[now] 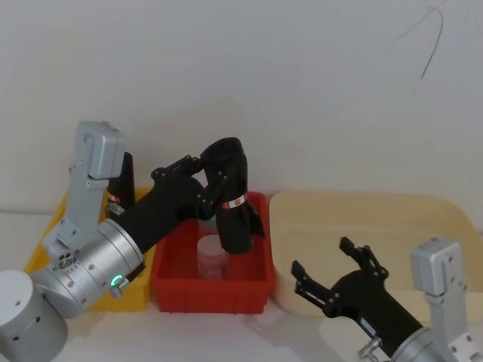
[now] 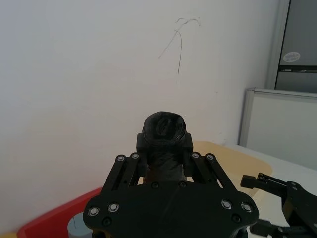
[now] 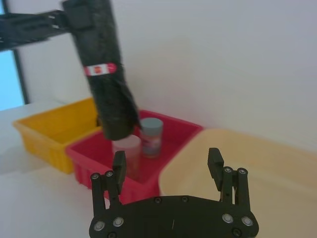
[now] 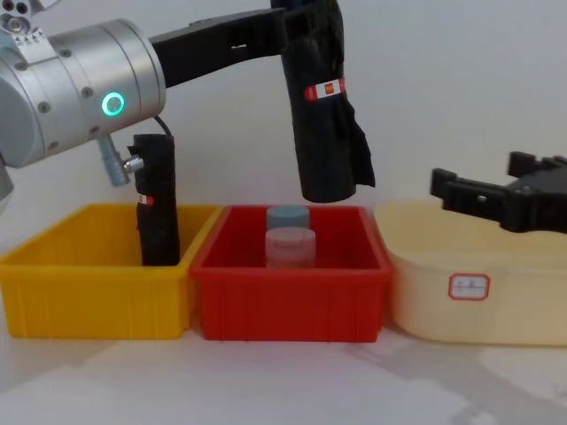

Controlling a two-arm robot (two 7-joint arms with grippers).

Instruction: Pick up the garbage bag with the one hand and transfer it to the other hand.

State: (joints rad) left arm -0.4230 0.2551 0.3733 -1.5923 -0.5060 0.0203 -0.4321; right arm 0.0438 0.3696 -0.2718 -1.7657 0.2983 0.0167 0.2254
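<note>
The left gripper [image 1: 213, 175] is clamped on the upper part of the garbage bag [image 4: 323, 133]. The bag hangs slightly tilted above the red bin [image 4: 292, 301], its lower end clear of the bin's rim and just above two lidded jars [image 4: 290, 243] inside. Right of the red bin, the right gripper [image 1: 321, 256] hovers over the cream tray [image 4: 425, 257] with its fingers spread, well apart from the bag with open air between. Left of the red bin, a second black roll [image 4: 158, 208] stands in the yellow bin [image 4: 89, 301].

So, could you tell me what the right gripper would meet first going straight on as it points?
Most likely the lower end of the bag held over the red bin, though depth is unclear.
</note>
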